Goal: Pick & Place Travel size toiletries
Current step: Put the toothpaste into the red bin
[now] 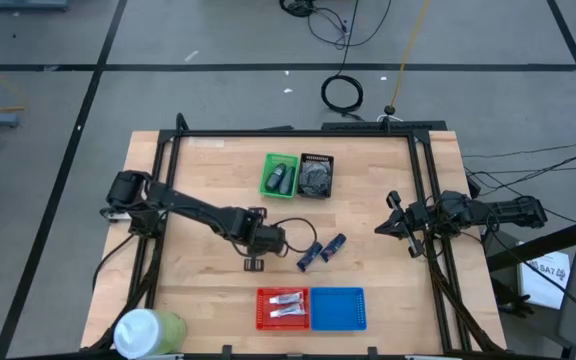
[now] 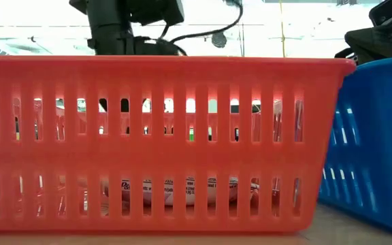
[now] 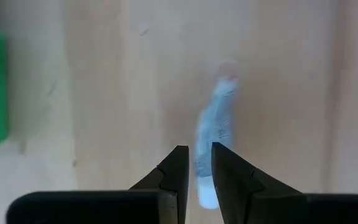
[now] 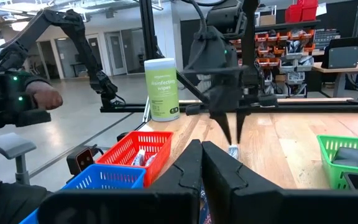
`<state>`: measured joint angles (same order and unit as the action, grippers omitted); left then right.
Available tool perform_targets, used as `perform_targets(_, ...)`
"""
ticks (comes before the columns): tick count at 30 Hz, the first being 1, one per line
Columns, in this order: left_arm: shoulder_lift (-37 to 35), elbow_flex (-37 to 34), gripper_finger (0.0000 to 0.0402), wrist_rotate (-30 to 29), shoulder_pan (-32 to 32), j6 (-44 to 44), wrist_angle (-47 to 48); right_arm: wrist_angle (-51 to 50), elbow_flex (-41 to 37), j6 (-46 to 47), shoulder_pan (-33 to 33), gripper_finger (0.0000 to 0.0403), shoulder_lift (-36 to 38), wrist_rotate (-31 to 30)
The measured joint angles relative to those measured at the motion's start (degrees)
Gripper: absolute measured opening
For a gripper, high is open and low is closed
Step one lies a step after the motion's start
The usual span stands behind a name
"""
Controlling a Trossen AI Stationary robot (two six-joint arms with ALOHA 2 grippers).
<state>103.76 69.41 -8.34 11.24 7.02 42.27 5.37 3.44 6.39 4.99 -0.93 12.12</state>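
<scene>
Left end effector (image 1: 262, 240) hangs over mid-worktop (image 1: 208, 280), fingers nearly together, holding nothing. A navy tube (image 1: 308, 257) lies just beside it, the second (image 1: 334, 243) close by. Right end effector (image 1: 393, 222) waits clenched at the worktop's right edge. Risk, as I judge it: fingers too narrow to straddle the tube, so I could nudge it away.

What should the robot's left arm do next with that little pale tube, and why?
Probably go lower and close. The left end effector hovers over the pale blue-and-white tube, fingers slightly apart, with nothing held; the tube lies on the table.
</scene>
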Motion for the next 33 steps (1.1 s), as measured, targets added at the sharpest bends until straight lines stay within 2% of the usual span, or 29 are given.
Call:
perform_targets(4, -0.1, 0.0, 0.0067, 2.4, 0.1, -1.3, -3.6, 0.0, 0.0, 0.0, 0.0, 0.0000, 0.0, 0.0)
perform_targets(7, -0.1, 0.0, 0.0068, -0.9, -0.6, 3.1, -3.0, 0.0, 0.0, 0.0, 0.0, 0.0000, 0.0, 0.0)
perform_targets(12, -0.1, 0.0, 0.0068, -1.2, -1.8, 8.7, -0.1, 0.0, 0.0, 0.0, 0.0, 0.0000, 0.0, 0.0)
perform_targets(26, -0.1, 0.0, 0.0069, 1.3, -1.9, 8.8, -3.9, 0.0, 0.0, 0.0, 0.0, 0.0000, 0.0, 0.0)
perform_targets(29, -0.1, 0.0, 0.0087, 2.4, -2.2, 9.9, -5.4, 0.0, 0.0, 0.0, 0.0, 0.0000, 0.0, 0.0)
perform_targets(33, -0.1, 0.0, 0.0138, 3.0, -2.3, 9.8, -6.2, 0.0, 0.0, 0.0, 0.0, 0.0000, 0.0, 0.0)
